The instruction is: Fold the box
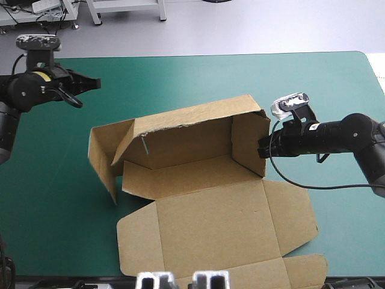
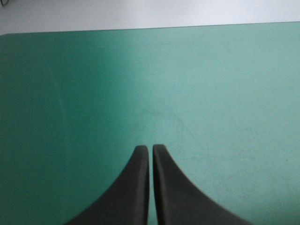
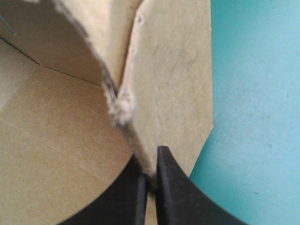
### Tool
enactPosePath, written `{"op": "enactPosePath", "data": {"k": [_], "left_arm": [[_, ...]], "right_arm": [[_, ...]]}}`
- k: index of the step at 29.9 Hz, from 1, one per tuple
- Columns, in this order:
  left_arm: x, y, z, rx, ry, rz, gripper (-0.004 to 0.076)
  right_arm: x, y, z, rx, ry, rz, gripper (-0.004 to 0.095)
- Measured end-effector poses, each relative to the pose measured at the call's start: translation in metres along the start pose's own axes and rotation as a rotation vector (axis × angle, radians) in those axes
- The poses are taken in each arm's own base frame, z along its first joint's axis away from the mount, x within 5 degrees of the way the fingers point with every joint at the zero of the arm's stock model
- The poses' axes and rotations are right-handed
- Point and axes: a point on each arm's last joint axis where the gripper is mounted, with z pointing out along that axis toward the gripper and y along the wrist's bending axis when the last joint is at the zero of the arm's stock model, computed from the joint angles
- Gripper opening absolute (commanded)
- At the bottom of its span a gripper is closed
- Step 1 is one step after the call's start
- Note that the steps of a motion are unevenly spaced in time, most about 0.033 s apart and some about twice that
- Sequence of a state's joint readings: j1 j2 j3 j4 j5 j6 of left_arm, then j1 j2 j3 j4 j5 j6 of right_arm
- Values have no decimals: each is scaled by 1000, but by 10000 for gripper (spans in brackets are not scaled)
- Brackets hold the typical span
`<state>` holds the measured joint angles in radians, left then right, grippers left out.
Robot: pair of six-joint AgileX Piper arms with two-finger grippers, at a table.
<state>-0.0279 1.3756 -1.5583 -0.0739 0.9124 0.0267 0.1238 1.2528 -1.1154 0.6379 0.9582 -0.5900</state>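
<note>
The brown box (image 1: 198, 180) lies mid-table, part raised: its back wall and both end walls stand up, while the lid panel (image 1: 216, 235) and its flaps lie flat toward the near edge. My right gripper (image 1: 263, 146) is shut on the box's right end wall (image 3: 173, 84), pinching its edge between the black fingers (image 3: 171, 187). My left gripper (image 1: 96, 82) hovers at the far left of the table, away from the box, fingers (image 2: 140, 187) shut on nothing, over bare teal-green cover.
The teal-green cover (image 1: 313, 90) stretches bare beyond and to the right of the box. The table's far edge (image 2: 150, 27) shows ahead of my left gripper. The box's left end wall (image 1: 105, 153) leans outward.
</note>
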Motion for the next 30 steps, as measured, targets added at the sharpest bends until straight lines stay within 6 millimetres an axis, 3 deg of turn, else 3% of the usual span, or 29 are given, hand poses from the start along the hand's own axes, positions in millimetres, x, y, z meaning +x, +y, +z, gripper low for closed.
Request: {"op": "enactPosePath", "data": {"k": [6, 12, 16, 19, 24, 30], "left_arm": [[7, 27, -4, 38, 72, -51, 13], [13, 23, -6, 119, 132, -30, 13], [13, 20, -6, 156, 141, -17, 13], [14, 19, -6, 159, 146, -16, 13], [14, 19, -6, 159, 146, -15, 13], [14, 20, -3, 161, 153, 0, 13]], "right_arm": [[1, -10, 5, 69, 61, 54, -4], [-8, -38, 46, 100, 77, 94, 0], [-20, -62, 75, 167, -30, 89, 86], [-22, -73, 86, 213, -63, 62, 214], [-24, -80, 91, 265, -80, 2, 395], [-46, -74, 76, 246, -85, -69, 405]]}}
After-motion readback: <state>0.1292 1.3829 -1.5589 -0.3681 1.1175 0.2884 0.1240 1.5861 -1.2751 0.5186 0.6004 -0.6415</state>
